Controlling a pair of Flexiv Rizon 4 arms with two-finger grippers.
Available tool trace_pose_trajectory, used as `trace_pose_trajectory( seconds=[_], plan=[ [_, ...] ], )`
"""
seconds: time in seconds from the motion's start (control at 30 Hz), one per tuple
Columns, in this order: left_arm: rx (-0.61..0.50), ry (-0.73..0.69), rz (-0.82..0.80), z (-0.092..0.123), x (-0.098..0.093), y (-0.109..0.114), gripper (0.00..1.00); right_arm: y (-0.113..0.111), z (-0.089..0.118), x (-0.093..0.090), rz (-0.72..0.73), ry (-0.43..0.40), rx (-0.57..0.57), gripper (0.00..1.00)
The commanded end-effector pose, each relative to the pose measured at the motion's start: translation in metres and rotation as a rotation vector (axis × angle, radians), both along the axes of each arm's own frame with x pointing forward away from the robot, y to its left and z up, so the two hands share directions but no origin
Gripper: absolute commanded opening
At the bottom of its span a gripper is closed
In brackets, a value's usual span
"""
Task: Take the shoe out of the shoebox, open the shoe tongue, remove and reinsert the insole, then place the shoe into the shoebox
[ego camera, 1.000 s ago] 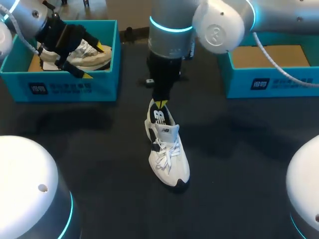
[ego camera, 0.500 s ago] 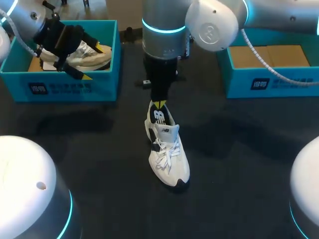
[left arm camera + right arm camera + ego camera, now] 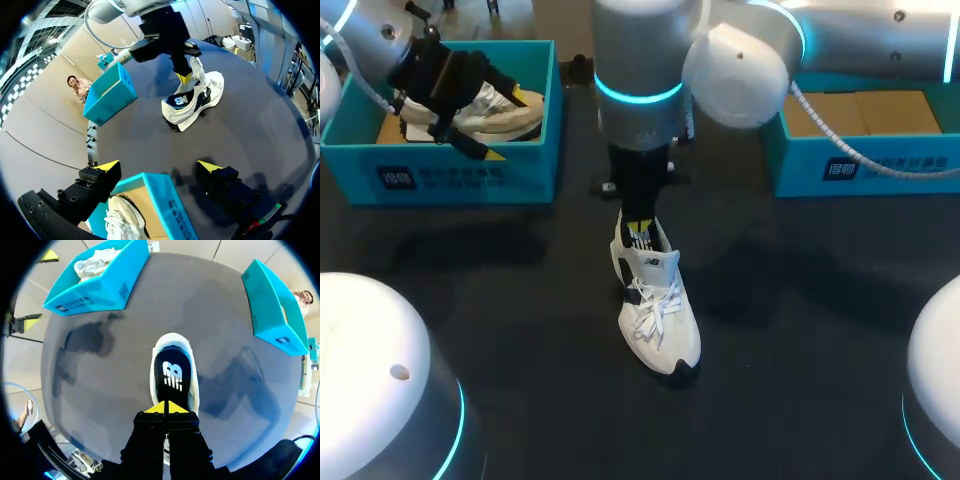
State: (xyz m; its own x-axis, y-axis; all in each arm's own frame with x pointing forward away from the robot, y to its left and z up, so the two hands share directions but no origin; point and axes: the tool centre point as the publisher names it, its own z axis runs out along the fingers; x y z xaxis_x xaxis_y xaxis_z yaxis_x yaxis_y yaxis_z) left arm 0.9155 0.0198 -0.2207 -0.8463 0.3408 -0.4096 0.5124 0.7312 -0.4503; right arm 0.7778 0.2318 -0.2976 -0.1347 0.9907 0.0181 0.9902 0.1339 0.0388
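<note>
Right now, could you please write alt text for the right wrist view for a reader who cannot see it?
The right gripper, yellow tips together, hangs over the heel end of a white shoe with a black insole on the dark table. Ahead, one teal shoebox holds a second shoe; another teal shoebox stands apart from it.

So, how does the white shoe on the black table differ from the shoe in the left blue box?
The white laced shoe stands upright on the black table; the pale shoe sits inside the teal cardboard box. The table shoe has the right gripper, fingers together, at its heel; the boxed shoe is below the open left gripper. Only the table shoe shows its black insole. Both are pale and laced.
</note>
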Motion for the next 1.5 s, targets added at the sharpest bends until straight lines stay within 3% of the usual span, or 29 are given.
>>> trace_pose_trajectory(
  seconds=[0.03, 0.43, 0.73, 1.17, 1.5],
  plan=[
    [0.004, 0.001, 0.001, 0.001, 0.0, 0.0, 1.0, -0.003, -0.018, -0.008, -0.007, -0.022, 0.018, 0.0],
    [0.004, 0.001, 0.001, 0.001, 0.0, 0.0, 1.0, -0.019, -0.039, -0.004, -0.015, -0.009, 0.028, 0.0],
    [0.004, 0.001, 0.001, 0.001, 0.0, 0.0, 1.0, -0.019, -0.065, 0.007, -0.004, 0.005, 0.049, 0.0],
    [0.004, 0.001, 0.001, 0.001, 0.0, 0.0, 1.0, -0.016, -0.083, 0.016, 0.022, 0.034, 0.077, 0.0],
    [0.004, 0.001, 0.001, 0.001, 0.0, 0.0, 1.0, -0.014, -0.048, 0.028, 0.051, -0.026, -0.01, 0.0]
  ],
)
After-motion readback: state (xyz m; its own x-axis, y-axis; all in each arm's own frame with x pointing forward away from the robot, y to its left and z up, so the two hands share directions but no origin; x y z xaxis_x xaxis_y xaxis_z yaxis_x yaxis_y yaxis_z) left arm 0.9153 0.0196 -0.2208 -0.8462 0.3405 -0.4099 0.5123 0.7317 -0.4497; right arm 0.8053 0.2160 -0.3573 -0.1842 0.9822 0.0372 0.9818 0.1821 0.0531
